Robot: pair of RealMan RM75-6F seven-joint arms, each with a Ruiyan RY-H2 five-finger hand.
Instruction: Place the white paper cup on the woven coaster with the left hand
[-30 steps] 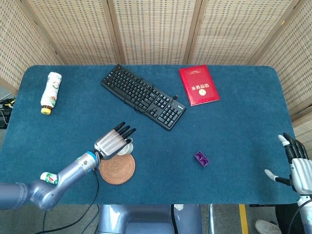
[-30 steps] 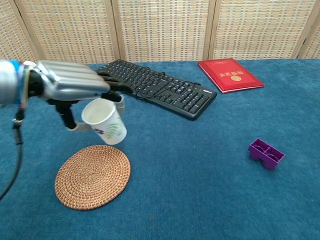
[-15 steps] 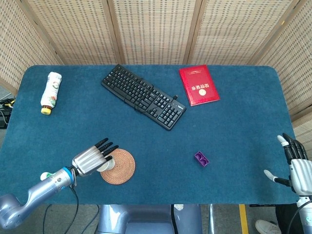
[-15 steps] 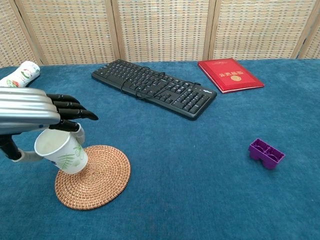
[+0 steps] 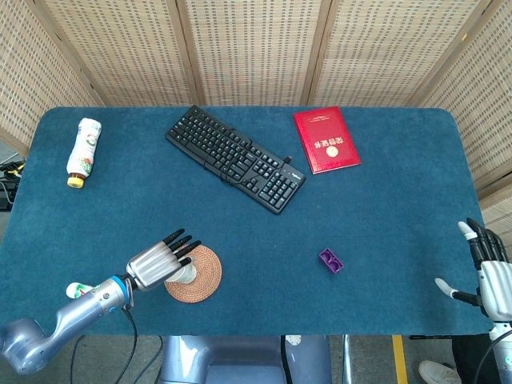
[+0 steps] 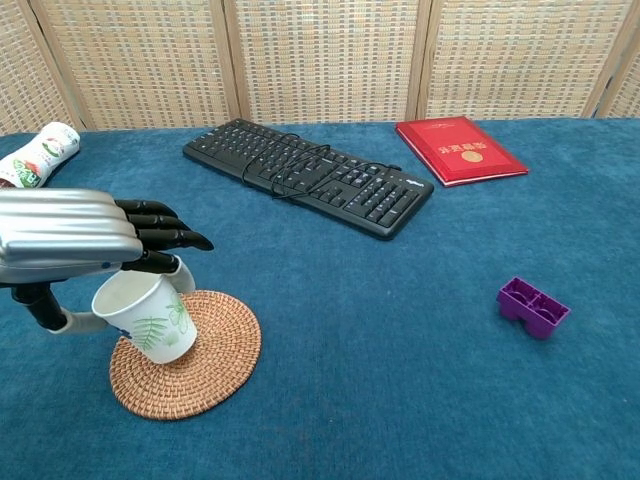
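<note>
My left hand (image 6: 75, 245) (image 5: 157, 260) holds the white paper cup (image 6: 146, 316), which has a green leaf print and is tilted. The cup's base is over the left part of the round woven coaster (image 6: 190, 352) (image 5: 202, 276) near the table's front left. In the head view the hand covers most of the cup (image 5: 185, 274). I cannot tell whether the cup's base touches the coaster. My right hand (image 5: 490, 270) is at the table's front right edge with its fingers spread and nothing in it.
A black keyboard (image 5: 234, 158) lies at the back centre, a red book (image 5: 326, 139) to its right. A bottle (image 5: 82, 150) lies at the back left. A small purple block (image 5: 330, 260) sits right of the coaster.
My left hand has carried the cup from behind the coaster down toward the front left, then a little right, lowering it over the coaster. The right hand has barely moved.
</note>
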